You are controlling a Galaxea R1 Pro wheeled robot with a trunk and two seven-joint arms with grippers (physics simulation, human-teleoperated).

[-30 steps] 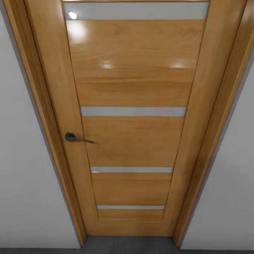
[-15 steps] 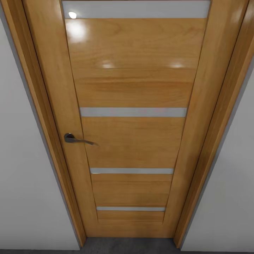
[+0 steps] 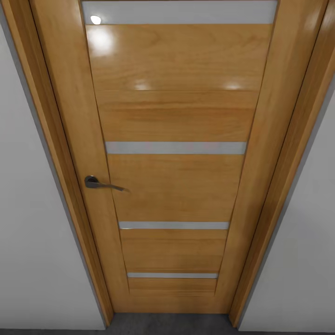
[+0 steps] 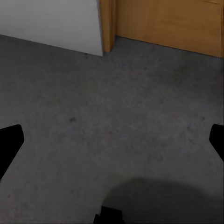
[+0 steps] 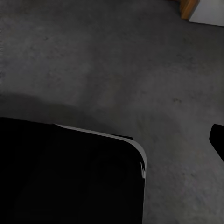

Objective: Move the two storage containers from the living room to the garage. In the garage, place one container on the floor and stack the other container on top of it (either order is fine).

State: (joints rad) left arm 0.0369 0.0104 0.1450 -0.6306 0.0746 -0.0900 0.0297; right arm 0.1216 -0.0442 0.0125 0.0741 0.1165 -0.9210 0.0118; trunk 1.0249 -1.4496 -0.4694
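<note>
Closed wooden door (image 3: 177, 181) dead ahead, four pale glass strips across it, dark lever handle (image 3: 100, 183) on its left side. White walls (image 3: 32, 242) flank frame. Dark grey speckled floor (image 4: 116, 130) below left gripper (image 4: 112, 140), fingers (image 4: 9, 140) spread wide, nothing held. Right gripper: one fingertip (image 5: 218, 137) at edge, state unclear. Orange-red containers nowhere on show.

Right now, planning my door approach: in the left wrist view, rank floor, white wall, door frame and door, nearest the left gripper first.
1. Floor, directly beneath.
2. White wall and door frame, ahead: too close to call.
3. Door, behind frame.
</note>
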